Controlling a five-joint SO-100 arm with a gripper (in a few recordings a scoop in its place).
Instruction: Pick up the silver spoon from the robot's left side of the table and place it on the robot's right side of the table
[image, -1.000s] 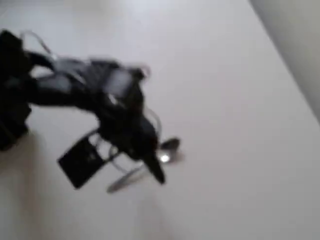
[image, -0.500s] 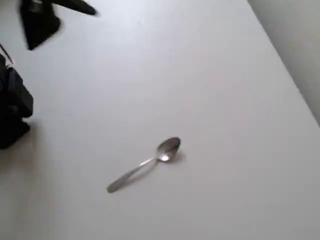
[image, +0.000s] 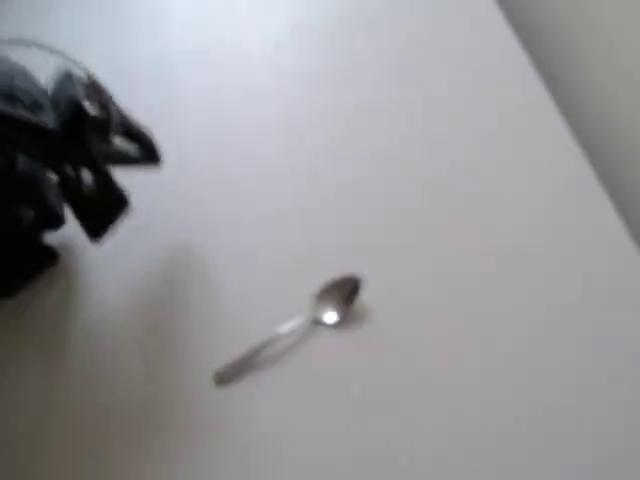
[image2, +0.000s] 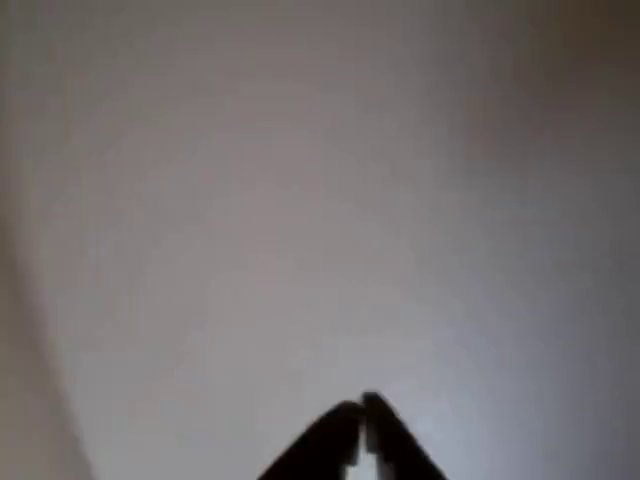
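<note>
1. In the overhead view the silver spoon (image: 290, 330) is lying flat on the table (image: 430, 200), a little below the middle of the picture, with nothing touching it.
2. Its oval bowl is pointing toward about 2 o'clock and catching a bright glint, while the slim handle is running down toward about 8 o'clock.
3. The black arm is sitting blurred at the 9 o'clock edge of the overhead view, and the gripper (image: 140, 152) is reaching out from it toward about 3 o'clock, well apart from the spoon, which is lying at roughly 4 o'clock from the gripper.
4. In the wrist view the gripper (image2: 360, 408) is showing at 6 o'clock as two dark fingertips (image2: 335, 435) meeting at a point; the jaws are pressed together with nothing between them.
5. Ahead of those fingertips the wrist view is showing plain, pale, blurred table (image2: 300, 200) surface.
6. At the 2 o'clock corner of the overhead view the table's straight edge is running diagonally, with a greyer floor (image: 590, 80) lying beyond it.
</note>
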